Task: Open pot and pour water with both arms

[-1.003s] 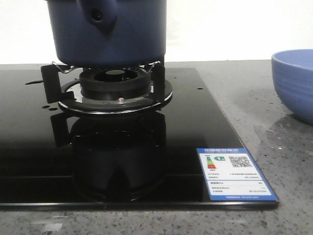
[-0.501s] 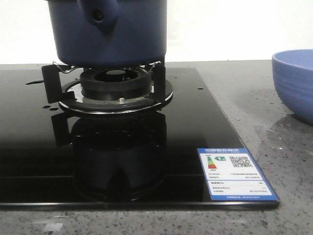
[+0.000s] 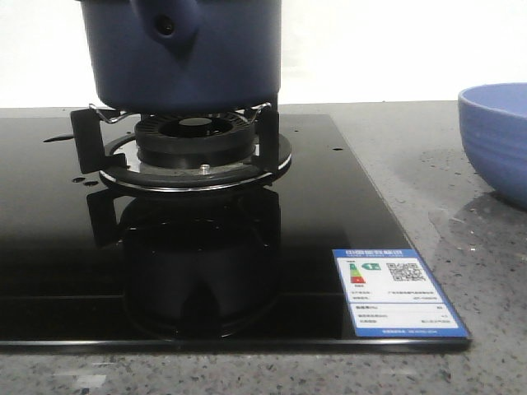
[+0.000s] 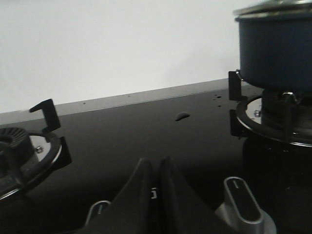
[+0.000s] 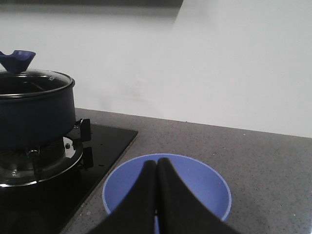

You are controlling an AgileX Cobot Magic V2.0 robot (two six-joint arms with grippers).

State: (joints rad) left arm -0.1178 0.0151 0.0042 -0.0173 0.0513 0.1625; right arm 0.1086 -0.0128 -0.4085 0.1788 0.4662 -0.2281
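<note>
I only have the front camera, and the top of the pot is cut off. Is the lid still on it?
Observer: Yes. In the right wrist view a glass lid sits on the pot, with a blue knob on top.
Operator: Where are the pincers? I see neither.
Observer: The right pincer is shut and empty, with the blue bowl just beyond its tips.
Operator: And the left one?
Observer: The left pincer is shut too, low over the black glass cooktop, holding nothing.
Operator: Anything to the left of the pot's burner?
Observer: A second burner, with nothing on it, and two stove knobs near the left pincer.
</note>
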